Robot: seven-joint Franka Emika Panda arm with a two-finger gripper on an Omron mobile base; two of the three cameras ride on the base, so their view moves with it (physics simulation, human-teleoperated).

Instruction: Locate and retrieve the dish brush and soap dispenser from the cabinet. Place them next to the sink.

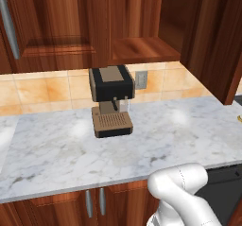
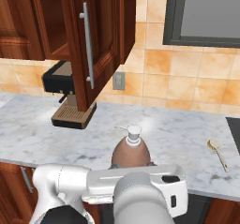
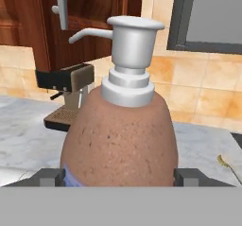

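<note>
Clearly the soap dispenser [image 3: 120, 140] sits between the fingertips [image 3: 51, 177] of the hand [image 3: 119, 178], which flank its lower body on either side. Jaws stand wide; whether the pads actually press the bottle or just bracket it, cannot tell. In the right base view the bottle [image 2: 131, 152] stands upright on the marble surface [image 2: 178, 134], near the front edge, just beyond the forearm.

Step in hand, as I judge it: setting the bottle down. To do it well, keep it vertical and draw back straight along the approach line so neither finger clips the body.

Bottle: rounded, speckled brownish-mauve, white pump top with thin spout, sliver of blue label low at one side. Dish brush [image 2: 218, 153] lies flat on the surface, well apart. Cabinet [image 2: 84, 40] door hangs open above the coffee machine [image 2: 65, 96].
</note>
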